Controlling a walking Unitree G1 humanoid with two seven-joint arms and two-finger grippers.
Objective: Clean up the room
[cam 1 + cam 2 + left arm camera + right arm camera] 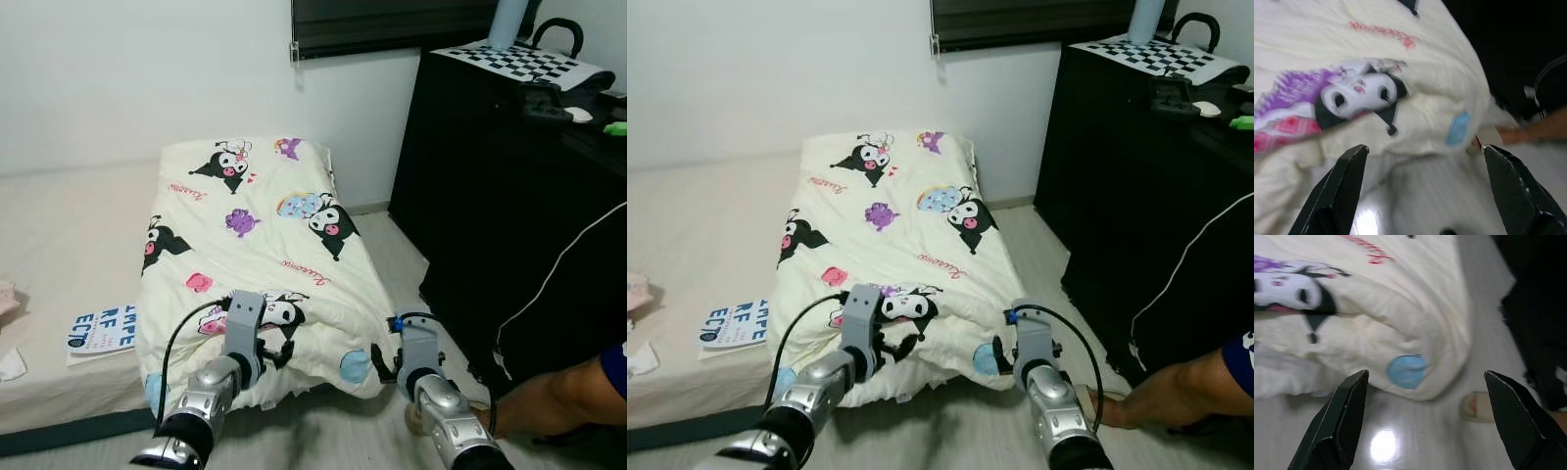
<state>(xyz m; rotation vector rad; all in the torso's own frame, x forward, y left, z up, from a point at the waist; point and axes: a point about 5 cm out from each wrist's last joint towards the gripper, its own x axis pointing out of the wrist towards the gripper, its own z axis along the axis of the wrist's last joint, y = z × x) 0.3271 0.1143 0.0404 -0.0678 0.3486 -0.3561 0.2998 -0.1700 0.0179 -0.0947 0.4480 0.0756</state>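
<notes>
**Reaching for the quilt's near edge**

Starting at the lower left of the head view, a printed booklet (103, 330) lies on the pale mattress (59, 245), just beside the cartoon-print quilt (260, 235) that fills the middle of the frame. The left claw (277, 351) hovers over the quilt's rumpled near hem, fingers spread wide and empty. Right of it, near the bottom centre, the right claw (384, 364) hangs just off the quilt's lower right corner, also wide open, nothing held; its wrist view shows that corner drooping towards the floor (1415, 440). Further right stands a black cabinet (490, 176), with a person's leg (549, 397) low at the right edge. Judged step: straightening the quilt. Next, both claws would need to close on the hem, well clear of that leg.
</notes>
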